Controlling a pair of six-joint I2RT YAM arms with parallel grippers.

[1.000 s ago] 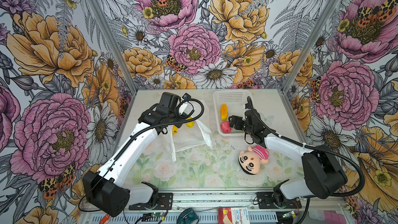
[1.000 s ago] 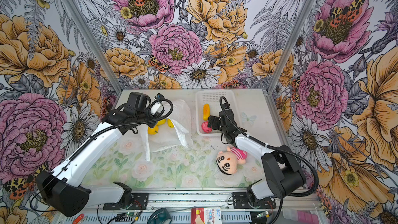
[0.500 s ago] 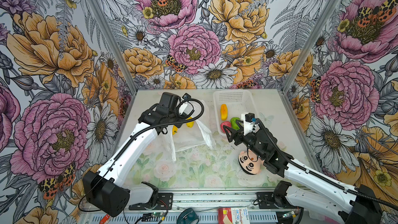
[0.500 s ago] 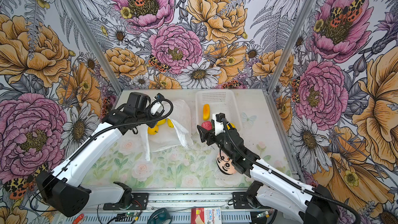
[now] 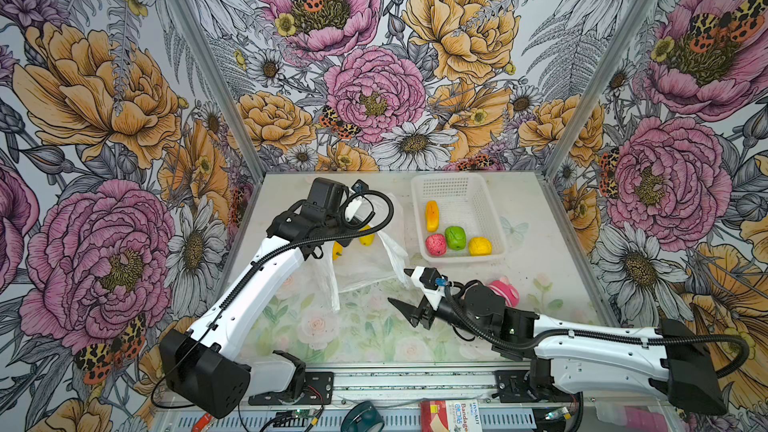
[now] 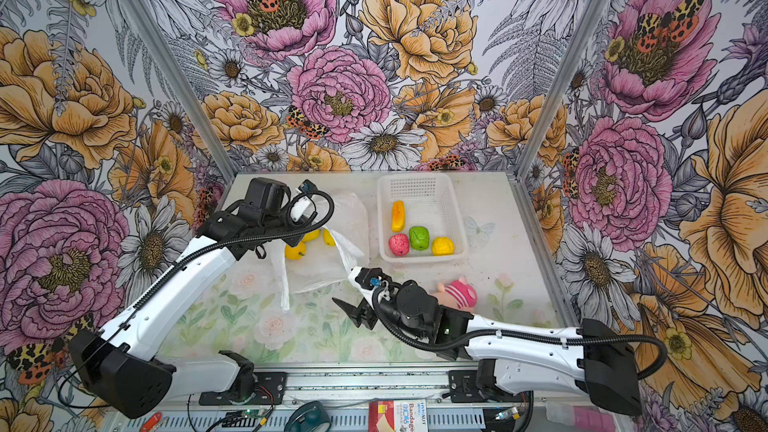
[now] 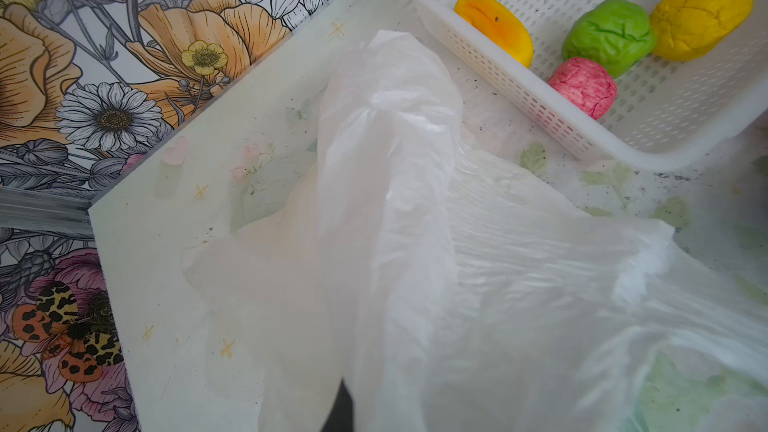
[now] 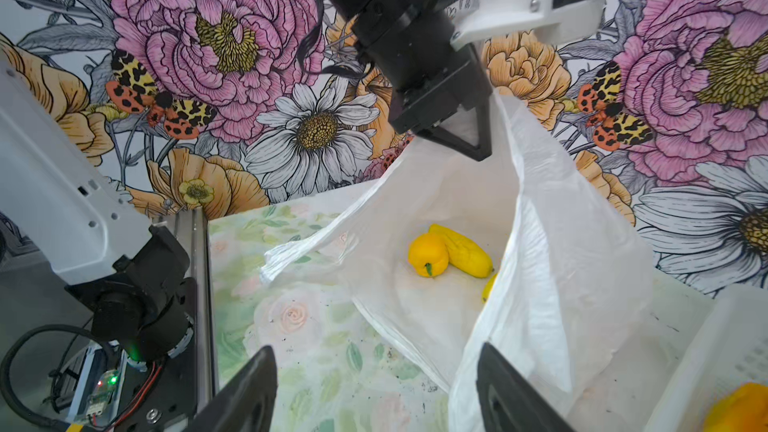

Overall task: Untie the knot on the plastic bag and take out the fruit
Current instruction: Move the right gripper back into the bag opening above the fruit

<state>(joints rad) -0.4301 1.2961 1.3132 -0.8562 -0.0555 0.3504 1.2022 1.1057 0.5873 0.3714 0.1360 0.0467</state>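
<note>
Your L hand (image 8: 461,139) is clamped on the plastic bag (image 5: 365,259) rim, lifting its mouth. R hand (image 8: 376,349) is spread and empty, just outside. Knot looks undone. Four fruit (image 5: 456,238) sit in basket (image 5: 461,258); approx three yellow ones (image 8: 428,259) inside bag to go.

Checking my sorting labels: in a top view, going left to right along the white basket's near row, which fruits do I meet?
Pink-red fruit → green fruit → yellow fruit, all inside the white basket.

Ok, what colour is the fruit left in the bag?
Yellow, every fruit that shows; the right wrist view shows it best.
</note>
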